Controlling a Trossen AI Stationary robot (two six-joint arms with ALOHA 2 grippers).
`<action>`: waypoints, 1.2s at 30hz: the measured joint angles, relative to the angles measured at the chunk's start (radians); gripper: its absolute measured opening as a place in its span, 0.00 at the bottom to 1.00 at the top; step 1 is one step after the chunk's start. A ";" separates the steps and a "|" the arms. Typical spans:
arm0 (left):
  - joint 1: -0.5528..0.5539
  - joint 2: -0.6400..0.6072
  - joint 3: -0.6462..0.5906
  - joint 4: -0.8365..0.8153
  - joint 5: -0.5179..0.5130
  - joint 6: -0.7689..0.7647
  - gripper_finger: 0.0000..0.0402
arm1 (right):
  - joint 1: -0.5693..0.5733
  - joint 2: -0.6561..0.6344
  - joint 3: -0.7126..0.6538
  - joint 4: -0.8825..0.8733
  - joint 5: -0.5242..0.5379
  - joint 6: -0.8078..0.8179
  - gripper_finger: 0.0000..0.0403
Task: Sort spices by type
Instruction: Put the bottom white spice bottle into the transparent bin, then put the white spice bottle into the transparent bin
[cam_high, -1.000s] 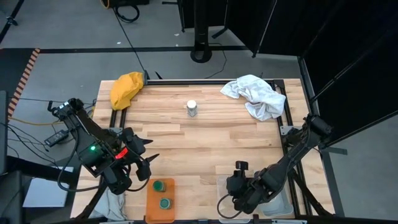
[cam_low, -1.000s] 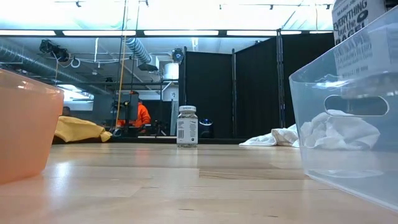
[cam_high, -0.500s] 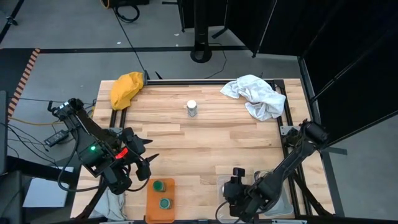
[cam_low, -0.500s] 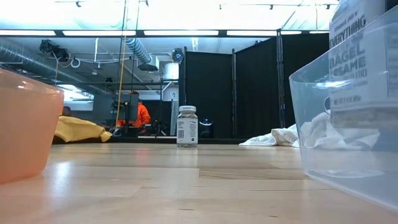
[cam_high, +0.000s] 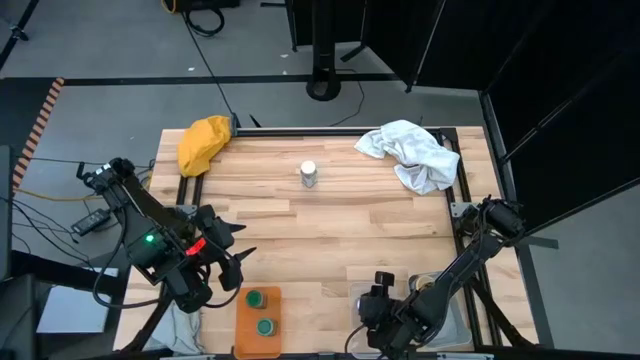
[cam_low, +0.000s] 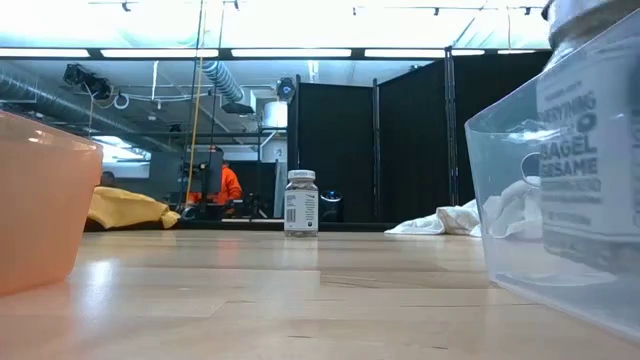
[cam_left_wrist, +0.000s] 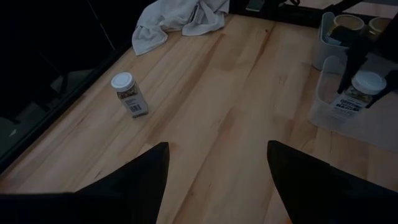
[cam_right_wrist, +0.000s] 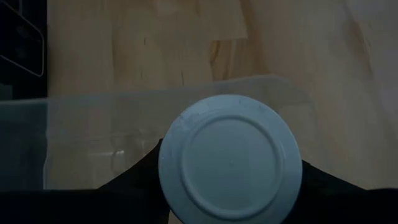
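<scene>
My right gripper (cam_high: 384, 312) is over the clear tray (cam_high: 356, 292) at the table's near edge, shut on a white-lidded spice jar (cam_low: 590, 150) that stands inside the tray walls. A second white-lidded jar (cam_high: 309, 174) stands on its base in the far middle of the table, also seen in the left wrist view (cam_left_wrist: 129, 94). Two green-lidded jars (cam_high: 260, 311) stand in the orange tray (cam_high: 243, 335). Two tan-lidded jars (cam_left_wrist: 357, 23) sit in a grey tray. My left gripper (cam_high: 236, 270) is open, beside the orange tray's far left corner, touching nothing. My right gripper holds the jar just under its white lid (cam_right_wrist: 230, 155), pinched between the two fingers (cam_left_wrist: 348, 65), which come from above and point down. The jar (cam_left_wrist: 356, 94) hangs upright inside the clear tray; whether its base touches the tray floor I cannot tell.
A yellow cloth (cam_high: 203, 142) lies at the far left corner and a crumpled white cloth (cam_high: 412, 152) at the far right. The grey tray (cam_left_wrist: 329, 37) stands to the right of the clear one. Bare wood spreads across the table's middle (cam_high: 340, 230).
My right gripper has gone down with the white-lidded jar, shifting slightly toward the near edge. In the low view the jar has sunk from above the clear tray's rim to well inside its walls. The left arm has kept still.
</scene>
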 joint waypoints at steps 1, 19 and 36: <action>0.000 0.000 0.000 0.002 0.000 0.000 0.68 | -0.001 0.000 0.000 0.001 0.002 0.000 0.50; 0.000 0.000 0.000 0.001 -0.001 0.000 0.68 | -0.017 -0.056 0.000 -0.020 0.021 -0.004 0.69; 0.000 0.000 0.000 0.015 -0.002 0.002 0.68 | -0.273 -0.413 0.002 -0.065 0.227 -0.263 0.67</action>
